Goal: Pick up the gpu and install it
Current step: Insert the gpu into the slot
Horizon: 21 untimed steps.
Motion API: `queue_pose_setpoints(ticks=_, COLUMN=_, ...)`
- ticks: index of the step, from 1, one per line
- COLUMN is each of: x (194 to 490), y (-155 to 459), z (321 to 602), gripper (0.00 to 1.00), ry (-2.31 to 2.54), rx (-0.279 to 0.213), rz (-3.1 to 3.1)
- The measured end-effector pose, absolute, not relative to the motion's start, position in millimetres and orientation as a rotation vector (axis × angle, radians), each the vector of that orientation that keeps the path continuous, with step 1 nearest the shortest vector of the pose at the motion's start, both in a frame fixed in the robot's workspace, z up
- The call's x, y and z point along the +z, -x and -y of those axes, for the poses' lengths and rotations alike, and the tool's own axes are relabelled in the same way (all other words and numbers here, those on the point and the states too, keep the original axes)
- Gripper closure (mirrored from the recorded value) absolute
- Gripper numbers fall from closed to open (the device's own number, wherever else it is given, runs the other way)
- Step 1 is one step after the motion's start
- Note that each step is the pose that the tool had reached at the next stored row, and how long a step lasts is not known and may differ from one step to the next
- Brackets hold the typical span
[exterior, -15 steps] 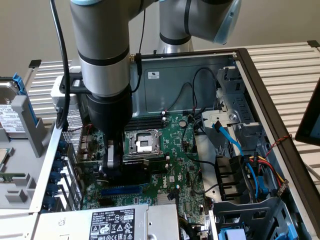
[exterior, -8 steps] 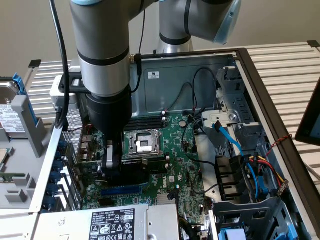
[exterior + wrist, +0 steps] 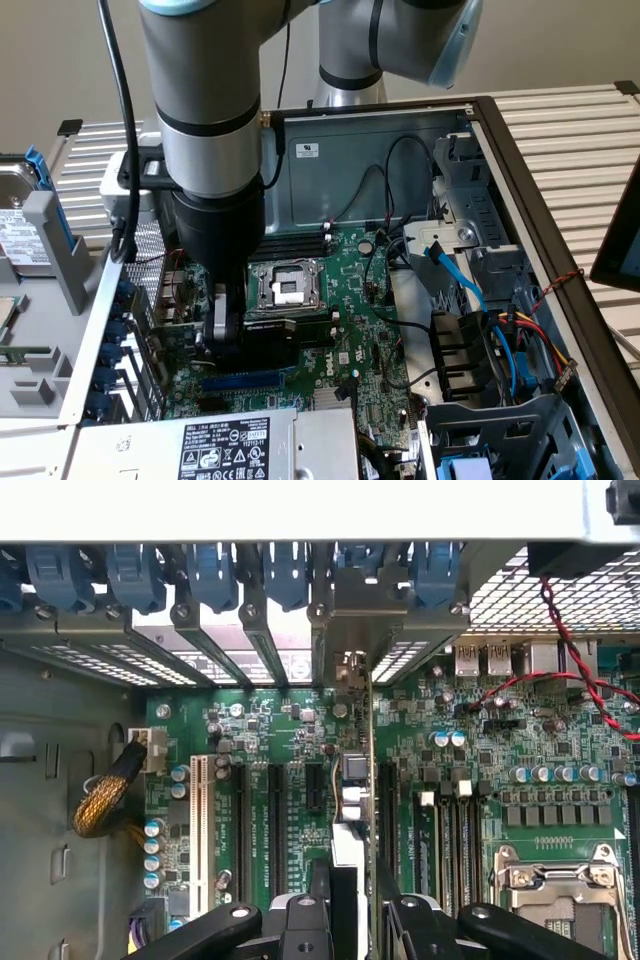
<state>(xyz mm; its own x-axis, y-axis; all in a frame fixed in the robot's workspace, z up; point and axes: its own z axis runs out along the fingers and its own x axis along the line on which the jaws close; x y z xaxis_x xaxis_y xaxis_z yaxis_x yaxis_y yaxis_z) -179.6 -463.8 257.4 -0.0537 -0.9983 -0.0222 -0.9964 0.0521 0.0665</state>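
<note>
Claw: my claw (image 3: pixel 350 905) is partway closed, its jaws pinching the upper edge of the gpu (image 3: pixel 353 775). I hold nothing else.
Gpu position: it stands upright on its edge over the motherboard (image 3: pixel 290 730), in line with one of the board's long expansion slots and with other slots lying either side of it.
End bracket: the gpu's silver end bracket (image 3: pixel 348 630) sits at the motherboard's rear edge. It fits into an opening in the row of slot covers (image 3: pixel 215 650) that have blue latches above them.
Arm: from outside, my arm (image 3: pixel 205 150) comes straight down over the motherboard. My claw is low over the board, just beside the cpu socket (image 3: pixel 285 285).
Done: I judge the pick-up complete, because the card is in my grip and above the motherboard rather than lying on any tabletop. It also looks carried to its place and squared up with a slot and a rear opening.
Left: I cannot tell whether the card's lower edge is pressed home into the motherboard, since the card itself hides that joint. My grip is not released, and no latch looks closed over the bracket.
Progress: I would put it late in the task, at the seating of the card and not yet finished.
</note>
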Motion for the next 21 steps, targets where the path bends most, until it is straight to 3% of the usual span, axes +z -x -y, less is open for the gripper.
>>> queue_pose_setpoints(ticks=21, x=255.6, y=178.4, z=464.8, gripper=0.73, ry=-2.078, rx=-0.130, rz=2.312)
